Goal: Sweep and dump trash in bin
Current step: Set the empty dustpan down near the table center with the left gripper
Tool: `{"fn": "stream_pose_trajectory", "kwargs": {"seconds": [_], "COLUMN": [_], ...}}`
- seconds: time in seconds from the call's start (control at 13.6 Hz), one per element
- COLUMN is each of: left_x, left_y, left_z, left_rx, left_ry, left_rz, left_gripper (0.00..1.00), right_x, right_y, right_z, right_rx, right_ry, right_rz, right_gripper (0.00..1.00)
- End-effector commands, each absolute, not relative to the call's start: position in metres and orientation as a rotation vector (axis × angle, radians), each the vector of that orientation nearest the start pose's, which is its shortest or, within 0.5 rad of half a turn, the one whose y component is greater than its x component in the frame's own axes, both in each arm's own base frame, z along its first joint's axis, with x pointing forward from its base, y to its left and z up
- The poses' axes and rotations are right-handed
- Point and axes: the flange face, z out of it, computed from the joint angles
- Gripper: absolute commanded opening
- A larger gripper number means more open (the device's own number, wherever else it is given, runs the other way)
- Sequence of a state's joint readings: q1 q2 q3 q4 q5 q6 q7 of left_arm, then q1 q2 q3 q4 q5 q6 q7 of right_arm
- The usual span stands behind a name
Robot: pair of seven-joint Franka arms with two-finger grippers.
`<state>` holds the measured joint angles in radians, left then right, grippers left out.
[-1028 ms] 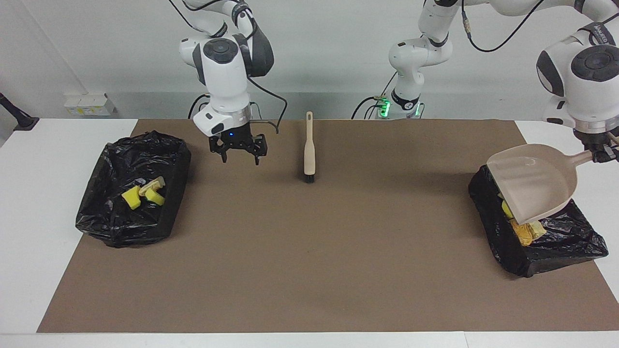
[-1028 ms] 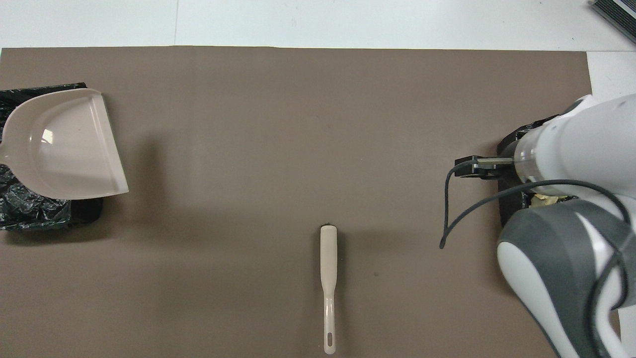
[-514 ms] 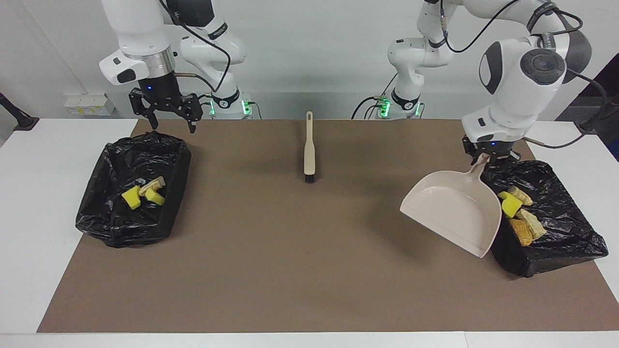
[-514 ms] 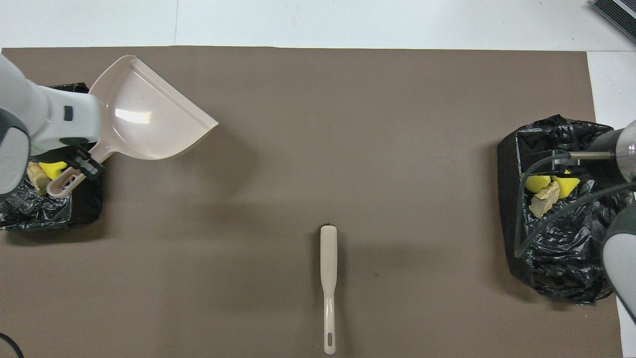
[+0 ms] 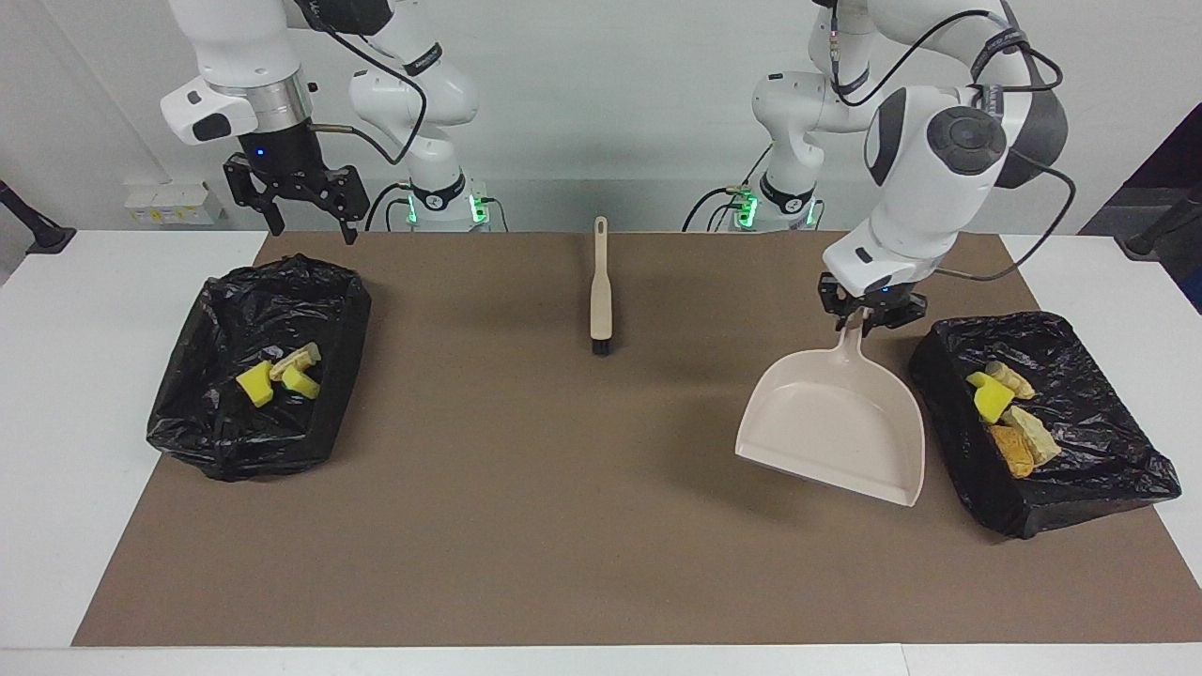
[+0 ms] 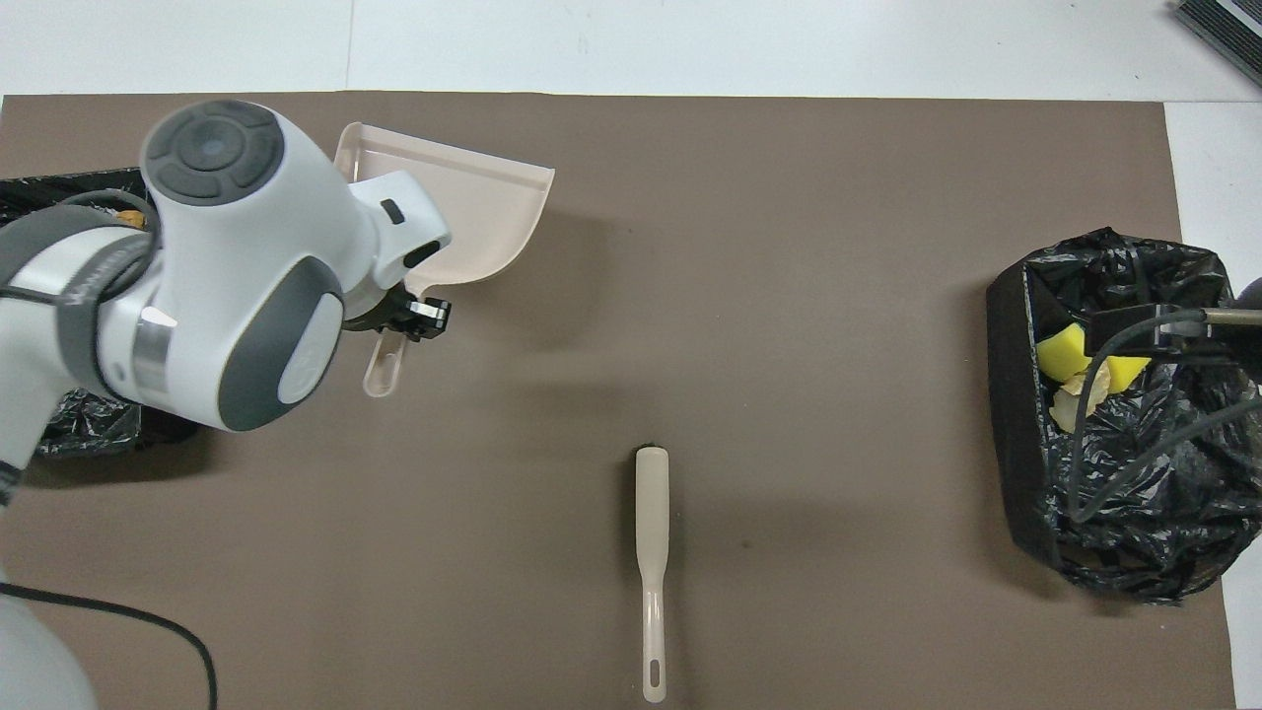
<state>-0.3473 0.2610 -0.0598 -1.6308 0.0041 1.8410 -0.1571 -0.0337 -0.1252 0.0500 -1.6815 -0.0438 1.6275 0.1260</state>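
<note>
left end effector [image 5: 866, 321]: black two-finger unit clamped tight on the thin flat handle of the beige dustpan [image 5: 839, 428], a smooth moulded plastic scoop w/ raised rim & wide straight lip; pan tilted, lip low over the brown matte paper mat [image 5: 563, 526], just beside the bin at the left arm's end. right end effector [image 5: 299, 202]: fingers spread wide, holding nothing, raised over the mat edge by the other bin. trash: yellow sponge blocks & tan striped bread bits [image 5: 1007, 418] lie in the crinkled glossy black-bag-lined bin [image 5: 1099, 469] at the left arm's end; further yellow & tan pieces [image 5: 280, 376] in a second, similar bin [image 5: 235, 432] at the right arm's end. beige brush [image 5: 600, 286]: slim handle w/ hang slot, short dark bristles, lies flat mid-mat, untouched. mat covers a white worktop [image 5: 56, 451].
</note>
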Motion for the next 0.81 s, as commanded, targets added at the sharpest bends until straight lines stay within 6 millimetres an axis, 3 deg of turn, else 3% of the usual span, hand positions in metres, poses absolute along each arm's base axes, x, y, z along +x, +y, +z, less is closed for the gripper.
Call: {"fn": "stream_pose_trajectory", "kwargs": {"seconds": [0.0,0.15,0.29,0.37,0.51,0.59,0.73], "left_x": [0.589,0.580,0.580,0.570,0.565,0.563,0.564], "left_y": [-0.279,-0.340,-0.358,-0.376,-0.396,-0.413,-0.413], "left_z": [0.440,0.417,0.408,0.404,0.361,0.356,0.357], "left_rx": [-3.163,-3.203,-3.261,-3.261,-3.235,-3.241,-3.251], "left_ry": [0.305,0.280,0.246,0.293,0.278,0.263,0.242], "left_rz": [0.046,0.043,0.007,0.002,0.075,0.055,0.055], "left_gripper": [0.00,0.00,0.00,0.00,0.00,0.00,0.00], "right_x": [0.512,0.506,0.510,0.511,0.514,0.513,0.514], "right_y": [-0.037,-0.043,-0.047,-0.048,-0.050,-0.050,-0.045], "right_z": [0.647,0.644,0.633,0.632,0.629,0.628,0.629], "right_rx": [-3.168,-3.174,-3.164,-3.164,-3.176,-3.176,-3.164], "right_ry": [0.030,0.017,0.036,0.048,0.067,0.062,0.050], "right_rz": [-0.046,-0.040,-0.026,-0.031,-0.023,-0.016,-0.012], "right_gripper": [1.00,1.00,1.00,1.00,1.00,1.00,1.00]}}
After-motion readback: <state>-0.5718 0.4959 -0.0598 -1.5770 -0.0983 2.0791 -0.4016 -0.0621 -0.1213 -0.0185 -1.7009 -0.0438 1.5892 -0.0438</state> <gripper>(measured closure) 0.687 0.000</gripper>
